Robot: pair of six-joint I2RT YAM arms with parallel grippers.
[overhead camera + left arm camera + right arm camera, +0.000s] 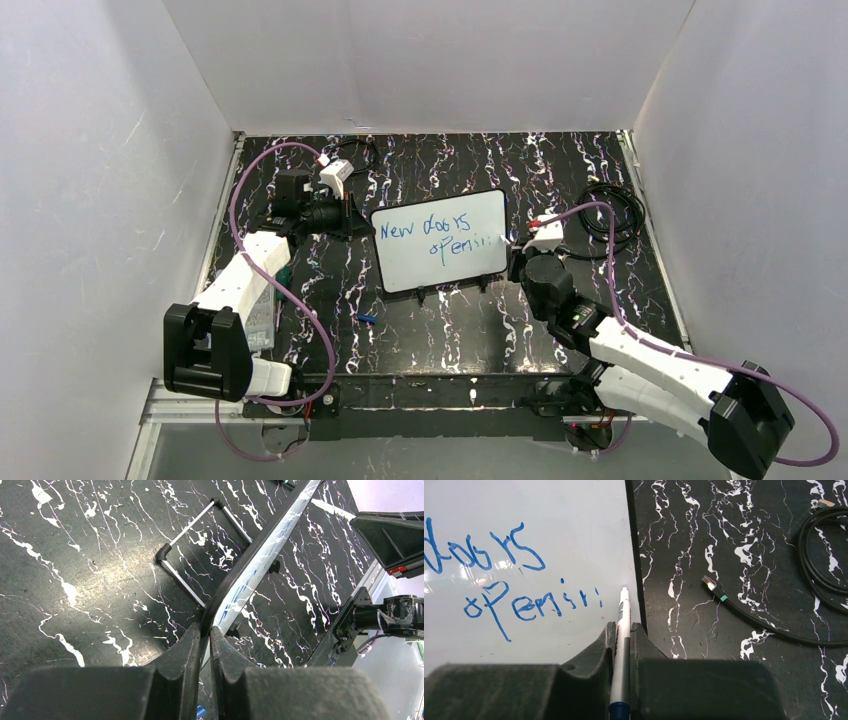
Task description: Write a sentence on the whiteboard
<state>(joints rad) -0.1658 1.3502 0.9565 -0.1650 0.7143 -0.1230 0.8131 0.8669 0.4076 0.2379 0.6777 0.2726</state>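
**Figure.** Two-arm writing station, seen from above and from both wrists.

**(a)** The whiteboard (pixel 440 240) stands at mid-worktop, nearer the back edge than the near one. Its small black clips are on the near long edge, and a wire stand (pixel 200 535) shows behind it on the worktop (pixel 450 340).

**(b)** The sentence (pixel 514 580) is in blue marker on two lines. The upper line reads "New doors". The lower line begins "open" and trails into short separate strokes that cannot be read with confidence.

**(c)** The left gripper (pixel 205 630) is clamped on the dark frame at the board's left short edge, one finger on each face.

**(d)** The right gripper (pixel 623 626) is closed on a marker (pixel 623 605), a white barrel with a blue end (the print on the barrel is too small to read). The tip lies at the board's right edge, just beyond the last stroke of the lower line. Whether it touches the surface cannot be told.

**(e)** A black cable coil (pixel 615 215) lies by the worktop's right edge, and its loose plug (pixel 711 584) points toward the board. A small blue object (pixel 366 319) lies near the board's near-left corner, apart from it.
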